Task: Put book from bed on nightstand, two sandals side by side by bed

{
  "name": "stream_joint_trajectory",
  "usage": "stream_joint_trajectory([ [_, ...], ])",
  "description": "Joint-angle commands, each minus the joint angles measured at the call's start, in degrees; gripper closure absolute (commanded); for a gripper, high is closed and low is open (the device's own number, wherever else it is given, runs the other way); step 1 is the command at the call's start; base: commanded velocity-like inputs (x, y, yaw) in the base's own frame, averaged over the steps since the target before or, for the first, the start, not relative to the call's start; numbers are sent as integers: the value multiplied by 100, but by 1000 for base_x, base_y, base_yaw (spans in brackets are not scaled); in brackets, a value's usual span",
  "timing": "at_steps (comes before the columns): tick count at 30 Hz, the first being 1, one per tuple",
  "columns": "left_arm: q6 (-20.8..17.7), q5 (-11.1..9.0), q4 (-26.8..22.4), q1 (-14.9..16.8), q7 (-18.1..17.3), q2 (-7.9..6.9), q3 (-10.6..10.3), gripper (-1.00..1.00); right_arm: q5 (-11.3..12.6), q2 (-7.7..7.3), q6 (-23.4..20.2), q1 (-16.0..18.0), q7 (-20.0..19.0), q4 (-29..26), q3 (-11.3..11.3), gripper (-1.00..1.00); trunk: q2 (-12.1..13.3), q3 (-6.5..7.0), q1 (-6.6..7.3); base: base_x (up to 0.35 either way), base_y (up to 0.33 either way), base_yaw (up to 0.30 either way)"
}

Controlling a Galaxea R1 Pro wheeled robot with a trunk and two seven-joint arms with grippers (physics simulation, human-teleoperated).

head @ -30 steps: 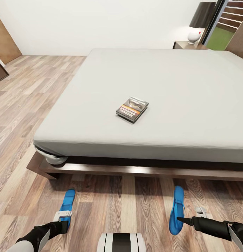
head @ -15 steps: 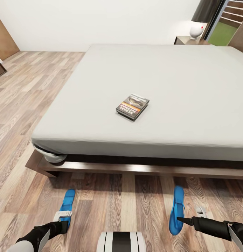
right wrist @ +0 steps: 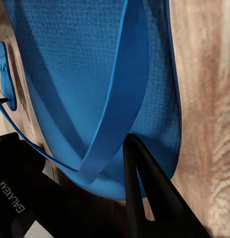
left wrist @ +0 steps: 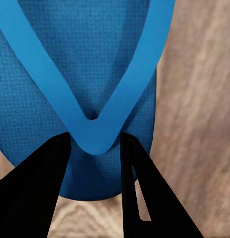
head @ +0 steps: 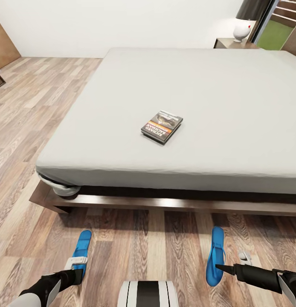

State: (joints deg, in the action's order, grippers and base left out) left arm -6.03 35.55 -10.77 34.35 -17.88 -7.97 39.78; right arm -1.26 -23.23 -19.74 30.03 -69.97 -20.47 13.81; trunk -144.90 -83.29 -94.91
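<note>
Down at the near edge of the head view, your left gripper (head: 76, 265) sits over the left sandal (head: 82, 249), which it holds up above the wood-plank floor (head: 24, 128) near the foot-end left corner of the bed (head: 173, 94). Your left wrist camera shows the two black fingers (left wrist: 33, 193) set narrowly on either side of the strap's toe junction, pinching the left sandal (left wrist: 85, 74) there. Between your arms, the robot's white and black trunk (head: 148, 293) shows at the bottom edge. On the light-grey mattress, the book (head: 161, 126) lies flat and slightly turned, toward the near edge and a little left of the middle, well apart from both grippers. To the right, the right sandal (head: 216, 255) hangs tilted above the floor just in front of the bed's dark wooden frame, well apart from its mate. Your right gripper (head: 224, 269) holds it: the right wrist camera shows a black finger (right wrist: 144, 193) tucked under the strap against the blue sole of the right sandal (right wrist: 95, 74). At the far right corner beyond the bed, a nightstand (head: 233, 43) carries a white-based lamp (head: 243, 30), beside the black-framed window (head: 278, 30).
</note>
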Motion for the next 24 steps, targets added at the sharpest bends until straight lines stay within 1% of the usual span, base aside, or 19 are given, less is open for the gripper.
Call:
stream_joint_trajectory([
  [1, -38, 24, -13, 2, -40, 4, 48, 100, -5, 3, -83, 4, -46, -1, 33, 100, -1, -4, 1, 0, 0, 0],
  [8, -23, 22, -13, 2, -45, -4, 51, 100, -5, 3, -78, 3, -44, -1, 32, 100, -1, -4, 1, 0, 0, 0],
  [12, 195, 22, -13, 2, -48, -6, 55, 100, -5, 3, -75, 2, -44, -1, 33, 100, -1, -4, 1, 0, 0, 0],
  [13, 349, 20, -10, 2, -49, -5, 70, 100, -5, 3, -74, 2, -44, -1, 33, 100, -1, -4, 1, 0, 0, 0],
  [15, 458, 19, -6, 2, -49, -4, 97, 100, -5, 3, -74, 2, -43, -1, 33, 100, -1, -4, 1, 0, 0, 0],
  [24, 532, 4, -4, 2, -49, -3, 121, 100, -5, 3, -74, 2, -44, -1, 32, 100, -1, -4, 1, 0, 0, 0],
])
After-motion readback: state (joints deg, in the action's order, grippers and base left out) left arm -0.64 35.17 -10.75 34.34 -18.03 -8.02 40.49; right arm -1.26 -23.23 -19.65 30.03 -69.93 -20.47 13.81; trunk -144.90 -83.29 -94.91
